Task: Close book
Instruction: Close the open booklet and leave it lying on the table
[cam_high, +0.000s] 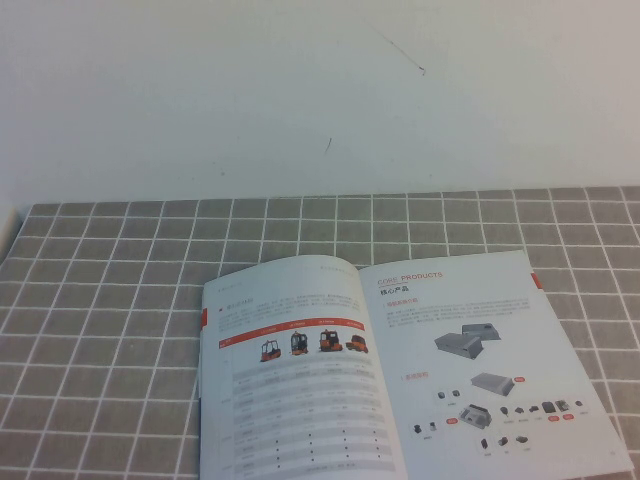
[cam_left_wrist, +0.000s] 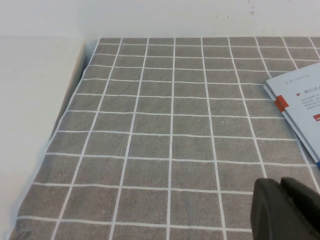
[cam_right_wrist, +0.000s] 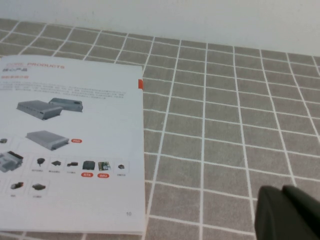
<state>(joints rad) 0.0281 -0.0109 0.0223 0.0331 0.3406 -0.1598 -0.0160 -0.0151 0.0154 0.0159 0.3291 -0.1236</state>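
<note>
Beside the book (cam_high: 400, 370) hover left gripper (cam_left_wrist: 280, 189) and right gripper (cam_right_wrist: 282, 194), closed.

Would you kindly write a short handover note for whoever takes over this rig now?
Left end effector: shut, empty, over bare tablecloth left of the book.
Right end effector: shut, empty, over tablecloth right of the book.
The book lies open, with nothing touching it.
Done: nothing yet.
To do: fold one half over to close it.
</note>
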